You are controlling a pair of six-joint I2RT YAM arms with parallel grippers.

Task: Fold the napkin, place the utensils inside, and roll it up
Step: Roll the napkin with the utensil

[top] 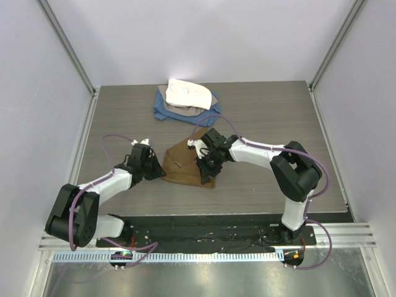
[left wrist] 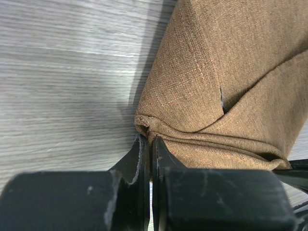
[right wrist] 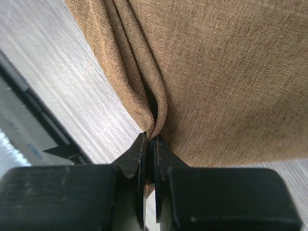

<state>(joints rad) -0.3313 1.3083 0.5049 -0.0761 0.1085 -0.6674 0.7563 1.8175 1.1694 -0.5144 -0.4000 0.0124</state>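
Nearest the bases, the left pincer (left wrist: 149,147) is clamped on the left end of the napkin (top: 182,162), its tips pressed tight on the hem, apparently to anchor that side. Across the cloth, the right pincer (right wrist: 150,144) is likewise closed on a pinched ridge of several layers, which suggests the two grip opposite ends to shape the fold. The napkin lies bunched mid-counter (top: 266,117) between them. A bit of a shiny utensil shows in the fold; the rest may be hidden. Farther back, a white cloth (top: 185,93) sits atop a blue cloth (top: 162,112), well apart from the work.
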